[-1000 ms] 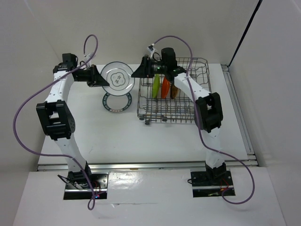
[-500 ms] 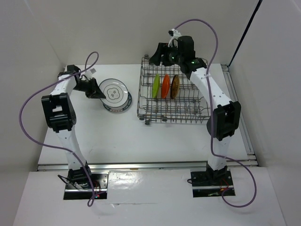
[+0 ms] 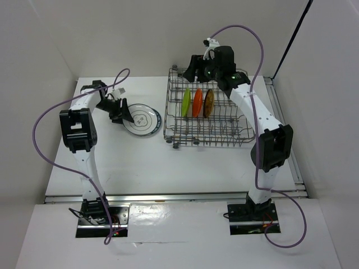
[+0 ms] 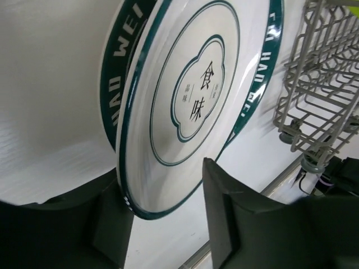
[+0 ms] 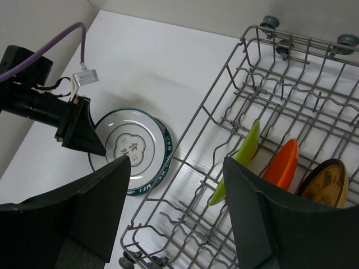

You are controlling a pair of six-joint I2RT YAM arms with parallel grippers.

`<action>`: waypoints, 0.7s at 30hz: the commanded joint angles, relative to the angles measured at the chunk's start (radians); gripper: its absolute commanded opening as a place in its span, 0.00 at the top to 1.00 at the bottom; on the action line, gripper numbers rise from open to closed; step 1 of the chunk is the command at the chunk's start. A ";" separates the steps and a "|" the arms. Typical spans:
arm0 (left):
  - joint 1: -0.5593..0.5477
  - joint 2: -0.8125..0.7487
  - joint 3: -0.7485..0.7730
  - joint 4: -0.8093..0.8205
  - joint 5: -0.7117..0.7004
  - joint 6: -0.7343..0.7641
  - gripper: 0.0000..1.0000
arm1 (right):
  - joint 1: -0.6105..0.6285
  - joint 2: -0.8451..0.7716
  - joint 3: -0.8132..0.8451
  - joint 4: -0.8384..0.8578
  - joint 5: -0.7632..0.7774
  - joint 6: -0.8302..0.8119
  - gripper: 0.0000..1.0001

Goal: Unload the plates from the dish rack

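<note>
Nearest to my bases, out on the white table (image 3: 168, 162), my left gripper (image 3: 119, 114) sits low at the left edge of a stack of two plates. The white plate with the line drawing (image 3: 141, 119) lies on top of the dark-rimmed white plate (image 3: 159, 119), whose lettered band shows around it on the right. From my left wrist, the rim of the top plate (image 4: 190, 101) runs between my two fingers (image 4: 224, 213). One finger is behind the rim and the other is across its face. I cannot tell whether they are pinching it or merely straddling it. The lower plate (image 4: 112, 73) shows beneath it.

Just right of that stack stands the dish rack (image 3: 168, 106), its small wheels on the table. Three plates stand upright on edge in its tines, side by side in one row: the lime green plate (image 3: 185, 102) on the left, the orange plate (image 3: 197, 102) in the middle, and the yellow-brown plate (image 3: 208, 102) on the right.

Farthest out, my right gripper (image 3: 193, 66) hangs above the rack's far left corner. Its jaws are spread wide and hold nothing. My right wrist looks down between them onto the rack's wires (image 5: 224, 73), with the green (image 5: 238, 159), orange (image 5: 280, 162) and yellow-brown (image 5: 325, 182) plates below and the stacked pair (image 5: 129, 148) off to the left.
</note>
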 commanded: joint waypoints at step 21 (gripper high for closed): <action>-0.129 -0.033 0.128 -0.104 -0.454 0.095 0.21 | -0.040 0.120 0.117 -0.456 0.614 0.027 0.21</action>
